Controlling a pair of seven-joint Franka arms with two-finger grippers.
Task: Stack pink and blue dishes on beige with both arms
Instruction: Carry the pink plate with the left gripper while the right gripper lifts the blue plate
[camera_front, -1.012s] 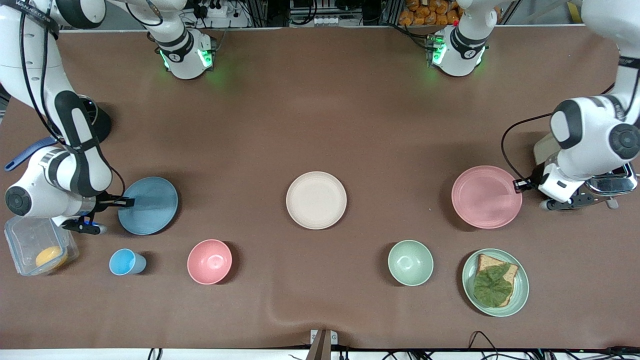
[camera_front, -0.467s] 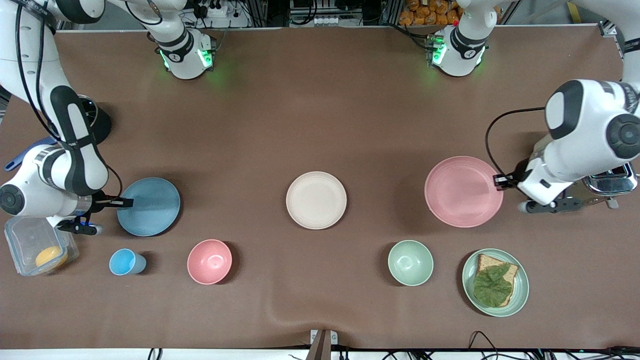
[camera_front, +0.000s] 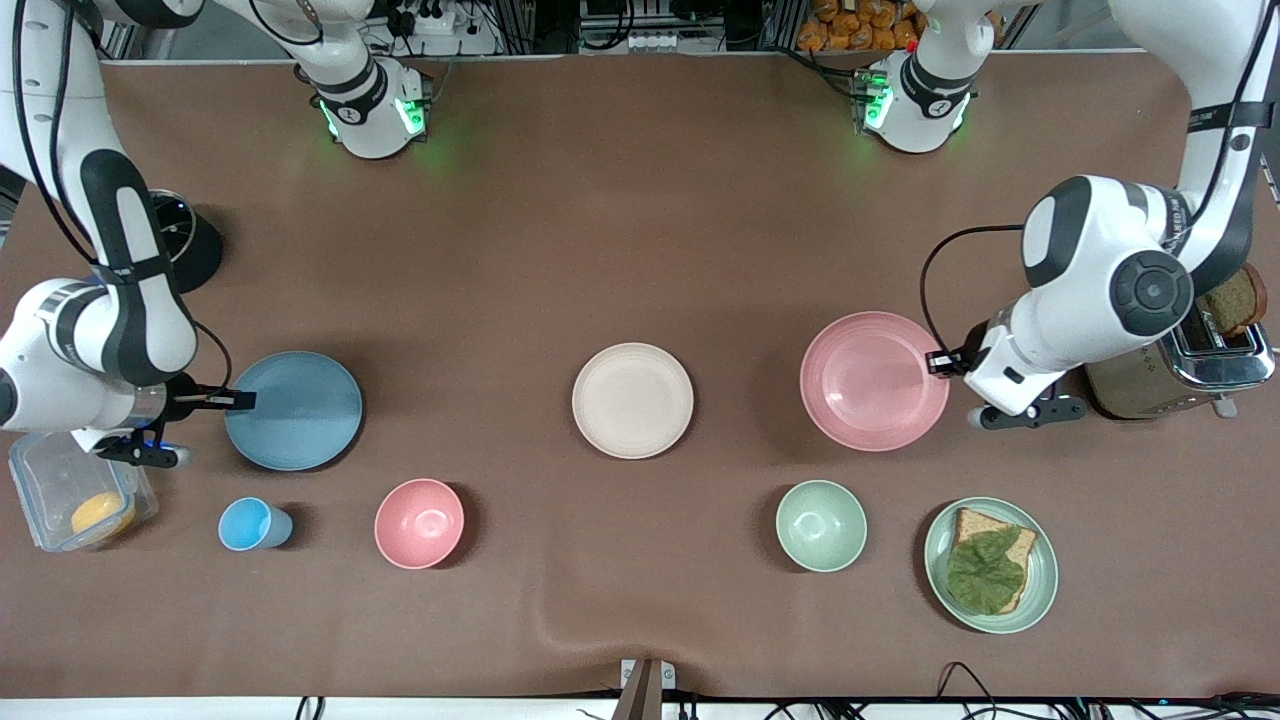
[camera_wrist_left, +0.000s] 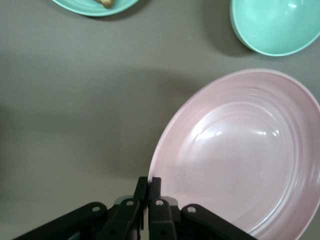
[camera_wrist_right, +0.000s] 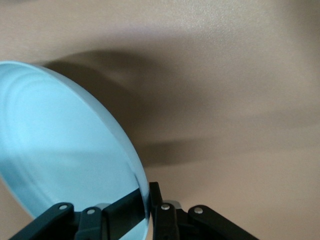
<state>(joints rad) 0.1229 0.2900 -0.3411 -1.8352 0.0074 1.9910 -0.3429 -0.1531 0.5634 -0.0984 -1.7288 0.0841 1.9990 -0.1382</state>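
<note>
Front view: both plates gripped, neither stacked yet. Left gripper (camera_front: 942, 361) is clamped on the rim of the pink plate (camera_front: 873, 380), which looks lifted off the table (camera_front: 640, 230) judging by its shadow, and sits between the beige plate (camera_front: 632, 400) and the toaster (camera_front: 1185, 365) at the left arm's end. Right gripper (camera_front: 232, 400) is clamped on the rim of the blue plate (camera_front: 293, 410) at the right arm's end, just beside the clear box (camera_front: 70, 490). Whether the blue plate is fully off the table cannot be told here. Beige plate lies bare mid-table, well apart from both. Nearer the camera: blue cup (camera_front: 250, 524), pink bowl (camera_front: 419, 523), green bowl (camera_front: 821, 525), green plate (camera_front: 990, 565) with bread and a leaf. Left to do, by my read: carry both in, set one on beige, then the other on top, release. Text: dark bands on the arms carry print, too small to read.

Left wrist view: fingers (camera_wrist_left: 155, 192) pinched together on the pink plate's rim; plate tilted, table below it. Green bowl and an edge of the green plate are in frame. No writing.

Right wrist view: fingers (camera_wrist_right: 156, 197) closed on the blue plate's rim, the plate tilted with its shadow on the table apart from it, so likely raised. No labels.
</note>
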